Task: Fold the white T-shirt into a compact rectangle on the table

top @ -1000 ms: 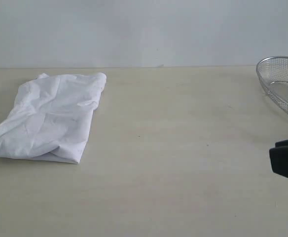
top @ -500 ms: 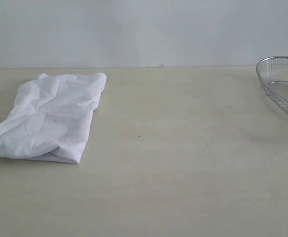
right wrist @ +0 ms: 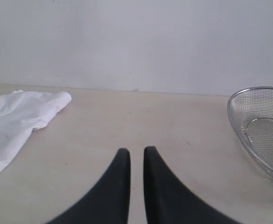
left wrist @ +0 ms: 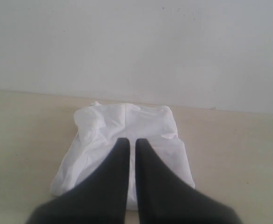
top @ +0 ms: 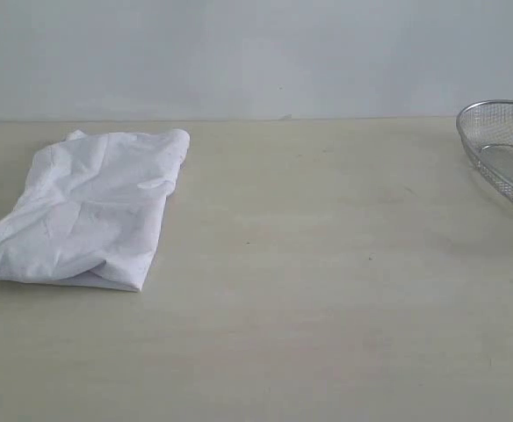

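Observation:
The white T-shirt [top: 90, 207] lies folded into a rumpled, roughly rectangular bundle on the left of the table [top: 327, 264], plain white side up. Neither gripper shows in the exterior view. In the left wrist view my left gripper [left wrist: 132, 141] is shut and empty, its black fingers held over the near part of the shirt [left wrist: 127, 119] and hiding its middle. My right gripper [right wrist: 136, 150] hangs over bare table with only a thin slit between its fingers and nothing in it. The shirt [right wrist: 15, 114] lies well off to its side.
A round silver wire-mesh basket [top: 494, 104] stands at the table's far right edge, partly cut off by the frame; the right wrist view shows its rim [right wrist: 231, 116] too. A pale wall runs behind the table's back edge.
A black part of the right arm that showed at the exterior view's right edge a second ago has left that view. The shirt and basket have not moved.

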{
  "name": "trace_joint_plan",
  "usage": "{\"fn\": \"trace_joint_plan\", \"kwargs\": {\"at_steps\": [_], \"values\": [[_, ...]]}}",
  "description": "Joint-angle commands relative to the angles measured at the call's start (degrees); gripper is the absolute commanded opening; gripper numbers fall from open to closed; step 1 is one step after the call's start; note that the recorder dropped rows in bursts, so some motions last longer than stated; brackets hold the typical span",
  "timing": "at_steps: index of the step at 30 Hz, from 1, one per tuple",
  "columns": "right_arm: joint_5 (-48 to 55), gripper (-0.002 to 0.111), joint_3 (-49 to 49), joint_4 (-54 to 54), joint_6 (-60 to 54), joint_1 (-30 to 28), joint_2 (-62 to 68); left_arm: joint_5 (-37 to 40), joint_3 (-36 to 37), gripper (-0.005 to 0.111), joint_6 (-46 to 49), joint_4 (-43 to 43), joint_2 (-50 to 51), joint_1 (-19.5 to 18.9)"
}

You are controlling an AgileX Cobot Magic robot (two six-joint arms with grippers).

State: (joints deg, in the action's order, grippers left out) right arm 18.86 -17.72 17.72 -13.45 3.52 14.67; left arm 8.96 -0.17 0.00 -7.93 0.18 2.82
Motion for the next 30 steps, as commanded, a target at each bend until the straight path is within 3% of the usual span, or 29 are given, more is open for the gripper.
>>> {"fn": "trace_joint_plan", "kwargs": {"at_steps": [1,4,8,13,30], "values": [[-8.56,0.007,7.41,-0.72,-0.60,-0.19,-4.02,0.11,0.17,0.005,-0.54,-0.60,-0.18,-0.20],[-7.07,0.007,14.11,-8.01,4.45,-0.81,-10.98,0.11,0.17,0.005,-0.54,-0.60,-0.18,-0.20],[-5.98,0.007,17.72,-21.30,25.90,-0.81,-14.67,0.11,0.17,0.005,-0.54,-0.60,-0.18,-0.20],[0.25,0.007,17.72,-21.47,22.06,-0.81,-14.67,0.11,0.17,0.005,-0.54,-0.60,-0.18,-0.20],[0.25,0.007,17.72,-21.03,22.04,-0.81,-14.67,0.11,0.17,0.005,-0.54,-0.60,-0.18,-0.20]]}}
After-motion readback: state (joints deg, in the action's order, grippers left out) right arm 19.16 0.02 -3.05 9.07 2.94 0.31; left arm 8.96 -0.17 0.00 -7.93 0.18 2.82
